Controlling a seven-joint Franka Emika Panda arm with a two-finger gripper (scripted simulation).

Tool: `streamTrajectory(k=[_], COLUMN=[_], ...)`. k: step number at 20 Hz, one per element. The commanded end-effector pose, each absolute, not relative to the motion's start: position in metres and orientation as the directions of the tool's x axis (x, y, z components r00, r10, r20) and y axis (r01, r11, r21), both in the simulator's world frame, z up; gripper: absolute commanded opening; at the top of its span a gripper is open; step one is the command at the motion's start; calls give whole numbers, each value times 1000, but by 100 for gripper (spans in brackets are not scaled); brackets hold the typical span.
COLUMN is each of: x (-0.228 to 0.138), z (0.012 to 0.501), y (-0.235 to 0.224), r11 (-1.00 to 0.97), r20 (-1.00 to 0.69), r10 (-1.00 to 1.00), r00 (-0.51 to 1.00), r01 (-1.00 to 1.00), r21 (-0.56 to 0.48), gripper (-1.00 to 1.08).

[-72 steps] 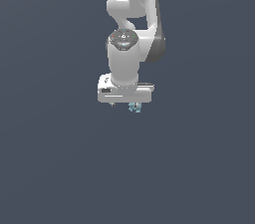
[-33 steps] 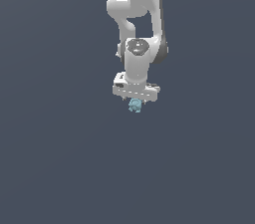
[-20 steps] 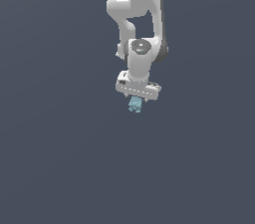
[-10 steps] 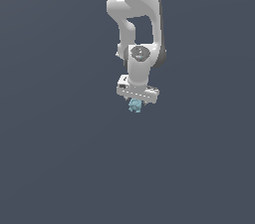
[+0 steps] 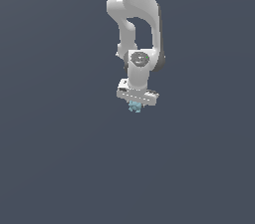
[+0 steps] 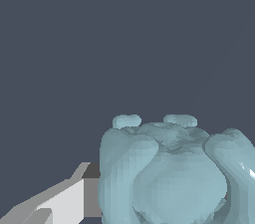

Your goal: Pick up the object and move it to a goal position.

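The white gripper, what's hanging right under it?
A small pale blue lump sits just below the gripper. In the wrist view it fills the lower right beside one finger. The other finger is hidden behind the lump.

Teal object (image 5: 134, 107) in claw (image 5: 135, 104)

The object (image 6: 172, 173) looks like smooth, glossy, slightly translucent pale teal plastic, lumpy; the gripper (image 5: 135, 103) and arm (image 5: 137, 16) are smooth white plastic with a soft sheen
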State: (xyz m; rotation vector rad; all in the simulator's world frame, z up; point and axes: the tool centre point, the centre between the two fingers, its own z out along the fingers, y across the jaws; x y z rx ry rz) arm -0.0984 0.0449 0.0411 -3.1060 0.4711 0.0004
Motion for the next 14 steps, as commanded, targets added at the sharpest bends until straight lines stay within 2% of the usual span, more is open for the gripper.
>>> streamTrajectory(k=[1, 14], x=[-98, -92], z=[40, 45], y=[45, 42], r11=[-955, -955], r20=[0, 1], r10=[-297, -296], r00=[955, 955], r01=[-297, -296], r21=[0, -1], gripper=[-100, -100])
